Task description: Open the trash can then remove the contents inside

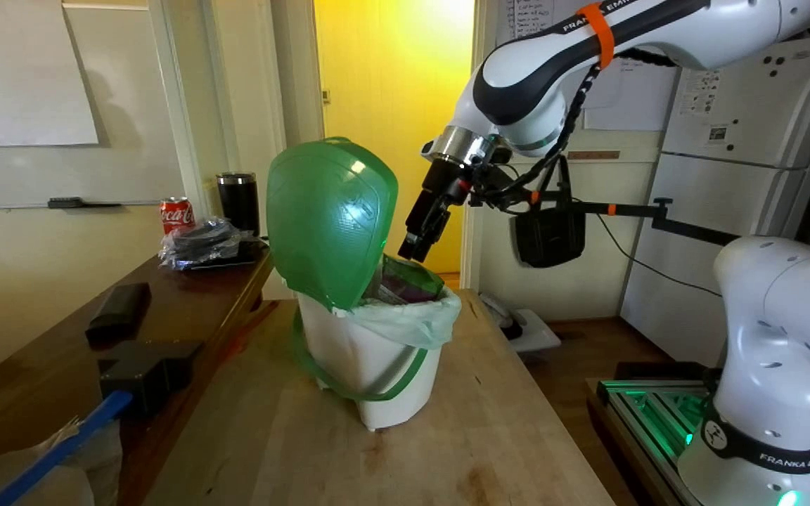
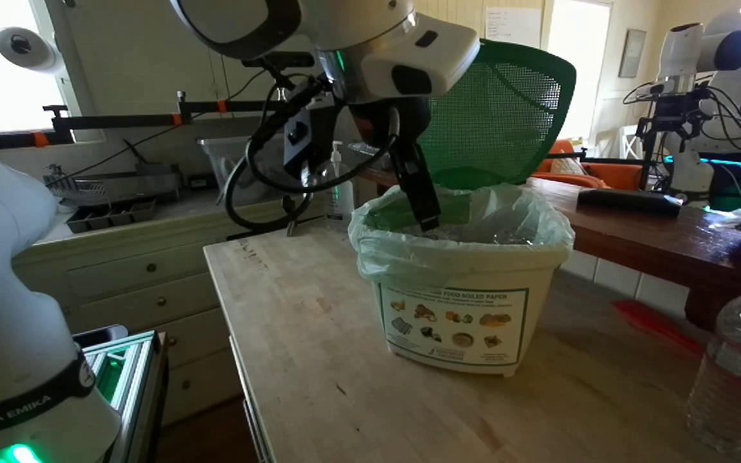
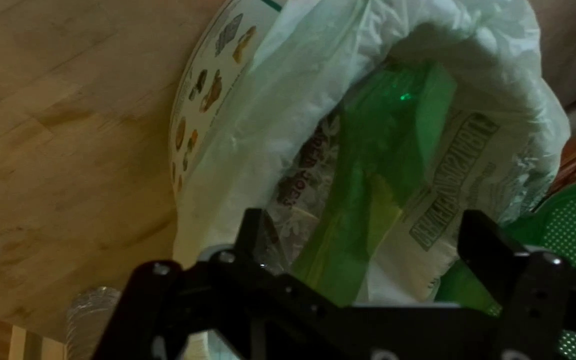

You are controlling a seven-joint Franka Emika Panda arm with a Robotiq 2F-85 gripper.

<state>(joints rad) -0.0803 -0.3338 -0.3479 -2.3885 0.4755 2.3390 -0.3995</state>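
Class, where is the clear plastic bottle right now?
In an exterior view, the bottle stands near the right edge, on the light wooden table, right of the white trash can.

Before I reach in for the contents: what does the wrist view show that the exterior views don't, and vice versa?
Only the wrist view shows the dark red lettering on the wrapper and the block print inside the liner.

Only the exterior views show the arm's base, in both; the Coca-Cola can and green handle appear in an exterior view.

All share the trash can, its open lid, the liner, the green packaging and the gripper.
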